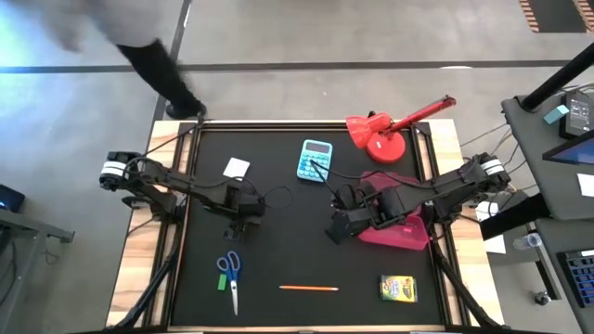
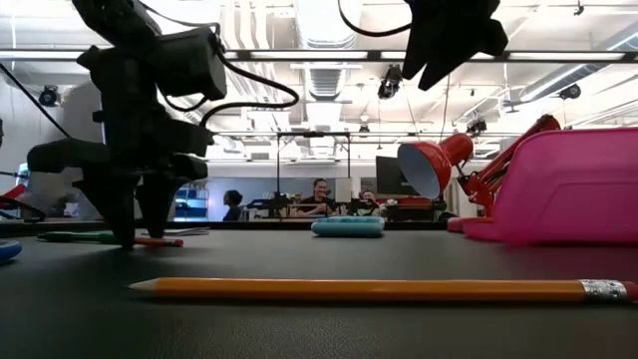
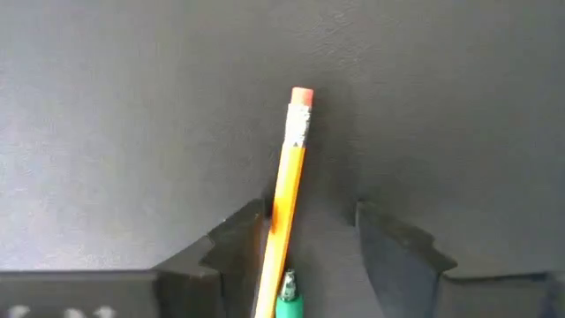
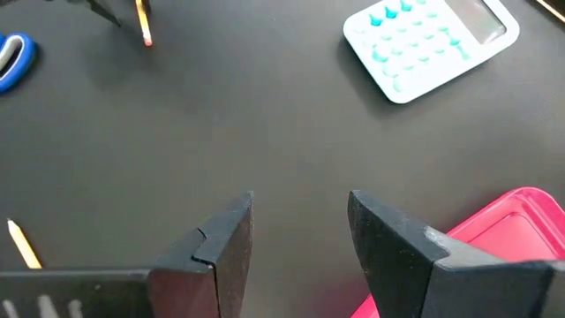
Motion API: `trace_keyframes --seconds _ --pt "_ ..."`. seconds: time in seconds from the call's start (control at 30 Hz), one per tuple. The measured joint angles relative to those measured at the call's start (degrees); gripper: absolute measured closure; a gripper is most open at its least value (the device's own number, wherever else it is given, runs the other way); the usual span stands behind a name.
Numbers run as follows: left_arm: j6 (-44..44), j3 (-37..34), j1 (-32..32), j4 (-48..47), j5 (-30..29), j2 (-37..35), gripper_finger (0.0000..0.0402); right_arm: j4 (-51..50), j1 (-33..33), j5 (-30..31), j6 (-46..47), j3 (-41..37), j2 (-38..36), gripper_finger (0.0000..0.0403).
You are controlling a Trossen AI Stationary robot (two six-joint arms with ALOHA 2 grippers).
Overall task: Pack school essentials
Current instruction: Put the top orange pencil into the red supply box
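My left gripper [image 3: 311,212] [image 1: 243,221] is open and points down at the table, with its tips low on the mat [image 2: 135,234]. An orange pencil [image 3: 291,168] lies between its fingers, close along one finger. A green pen tip [image 3: 287,302] shows beside the pencil. My right gripper [image 4: 300,199] [image 1: 336,230] is open and hangs above the mat beside the pink case [image 1: 401,227], holding nothing. A second orange pencil [image 1: 308,289] [image 2: 379,290], blue-handled scissors [image 1: 231,275], a green block [image 1: 221,281], a crayon box [image 1: 397,289] and a white square [image 1: 237,169] lie flat on the mat. My left gripper stands with one finger on each side of the pencil's shaft [image 3: 281,208], coming from above. The pencil lies flat on the mat. It runs right along one finger [image 3: 247,238], and whether they touch I cannot tell.
A light blue calculator [image 1: 316,160] [image 4: 428,44] lies at the far middle of the mat. A red desk lamp [image 1: 385,134] stands at the far right corner. Cables run from both arms across the mat's middle. People show in the room beyond the table.
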Motion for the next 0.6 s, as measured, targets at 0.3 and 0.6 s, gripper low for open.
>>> trace_keyframes --seconds 0.3,0.6 --pt "-0.36 -0.17 0.08 2.39 -0.45 0.11 0.0384 0.13 0.00 -0.01 0.10 0.00 0.00 0.0227" --pt "-1.69 1.91 0.24 5.08 -2.71 -1.47 0.0388 0.17 0.00 -0.12 0.52 0.00 0.00 0.0227"
